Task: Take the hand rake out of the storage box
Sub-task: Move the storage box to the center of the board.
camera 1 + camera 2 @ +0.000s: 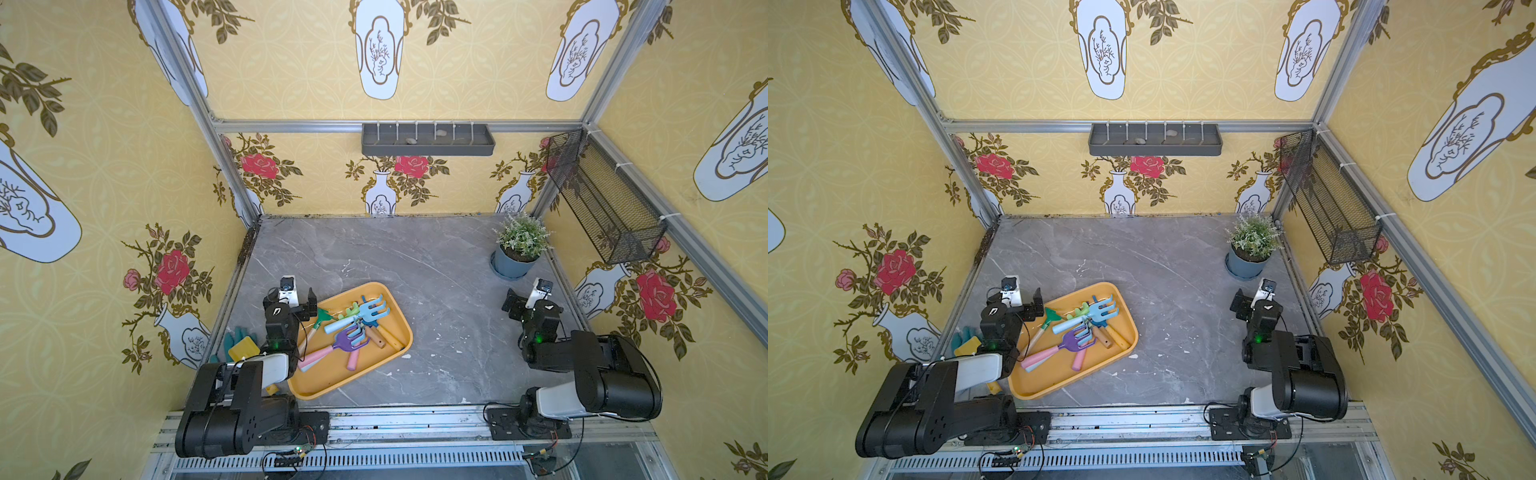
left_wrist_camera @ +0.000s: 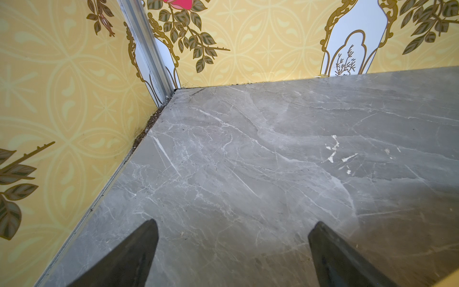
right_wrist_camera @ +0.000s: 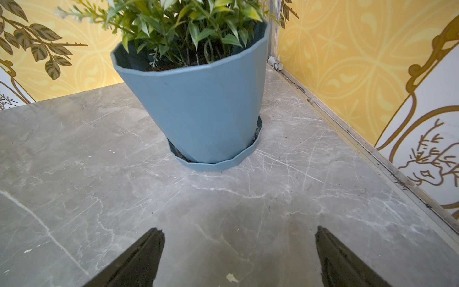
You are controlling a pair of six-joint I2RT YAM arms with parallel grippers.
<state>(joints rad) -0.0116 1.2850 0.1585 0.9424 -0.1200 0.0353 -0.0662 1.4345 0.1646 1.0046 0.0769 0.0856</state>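
The storage box [image 1: 332, 384] [image 1: 1054, 380] is a shallow orange-yellow tray on the grey marble table, near the front left. Several tools lie piled in it. A light blue hand rake [image 1: 368, 311] [image 1: 1100, 311] lies on top, a purple hand rake [image 1: 348, 341] [image 1: 1073, 341] crosses below it, and a green tool [image 1: 351, 309] sits beside them. My left gripper [image 1: 291, 300] [image 1: 1016, 300] [image 2: 233, 223] hangs open by the tray's far left corner, over bare table. My right gripper [image 1: 532, 297] [image 1: 1256, 297] [image 3: 239, 229] is open at the right, facing a potted plant, far from the tray.
A blue potted plant [image 1: 513, 262] [image 3: 198, 111] stands at the back right. A grey trough [image 1: 428, 141] hangs on the back wall and a black wire basket [image 1: 602, 199] on the right wall. Teal gloves [image 1: 232, 337] and a yellow item [image 1: 245, 348] lie left of the left arm.
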